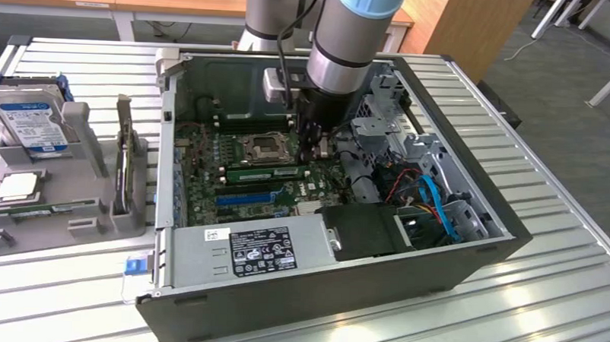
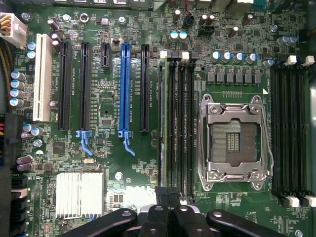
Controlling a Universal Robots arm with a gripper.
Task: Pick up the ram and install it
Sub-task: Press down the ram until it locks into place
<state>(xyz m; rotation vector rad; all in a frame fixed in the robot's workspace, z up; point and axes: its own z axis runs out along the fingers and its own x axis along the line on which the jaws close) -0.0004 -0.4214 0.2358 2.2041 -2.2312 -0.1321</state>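
The ram (image 1: 268, 173) is a long green stick standing on edge in a memory slot beside the CPU socket (image 1: 263, 148), inside the open computer case (image 1: 476, 222). In the wrist view the ram (image 2: 161, 123) appears edge-on as a thin strip in the outermost slot of the black slot bank (image 2: 180, 123). My gripper (image 1: 314, 152) reaches down into the case over one end of that stick. The wrist view has my gripper (image 2: 168, 215) shut, its black fingers pressed together over the end of the slot bank. Whether they touch the ram I cannot tell.
A second bank of memory slots (image 2: 291, 128) lies beyond the CPU socket (image 2: 233, 143). A blue expansion slot (image 2: 125, 89) and a silver heatsink (image 2: 79, 193) sit on the motherboard. Outside the case, a grey fixture holds a hard drive (image 1: 27, 119) and a dark card (image 1: 122, 165). The power supply (image 1: 272, 250) fills the case's near side.
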